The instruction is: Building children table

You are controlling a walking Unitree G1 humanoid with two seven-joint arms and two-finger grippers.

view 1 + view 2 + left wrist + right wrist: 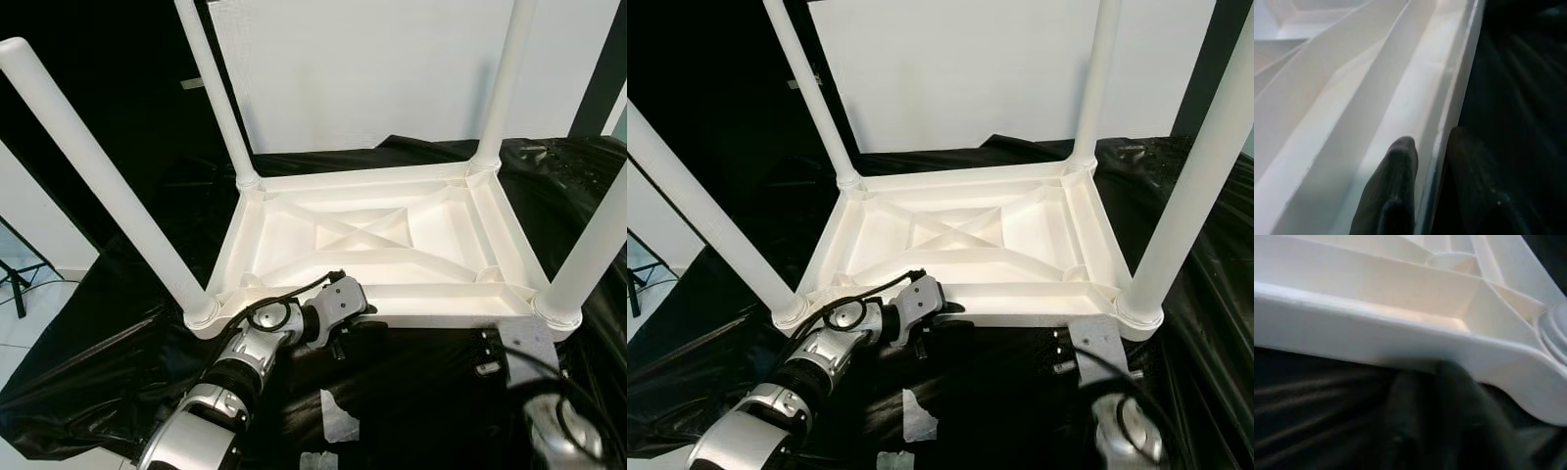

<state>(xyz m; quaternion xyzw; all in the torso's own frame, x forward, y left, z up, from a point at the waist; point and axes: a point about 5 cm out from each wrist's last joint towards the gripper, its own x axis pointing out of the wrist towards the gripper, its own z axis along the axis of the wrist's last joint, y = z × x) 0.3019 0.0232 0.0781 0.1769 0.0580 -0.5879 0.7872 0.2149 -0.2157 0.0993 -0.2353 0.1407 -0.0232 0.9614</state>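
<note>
A white plastic children's table (441, 302) lies upside down on a black sheet, its ribbed underside facing up. Its legs stand upright at the corners: near left (98, 166), far left (216, 93), far right (505, 83), near right (598, 245). My left gripper (348, 328) is at the table's near rim, left of centre. In the left wrist view one finger (1388, 186) sits inside the rim and the other outside, closed on the rim (1449, 112). My right gripper (490, 352) is low against the outer side of the near rim (1400, 340), close to the near right corner.
The black sheet (421, 411) covers the worktop around the table, with white scraps (338, 416) lying in front of me. A white wall panel (372, 69) stands behind the table. A dark tripod foot (15, 279) stands on the bare floor at the far left.
</note>
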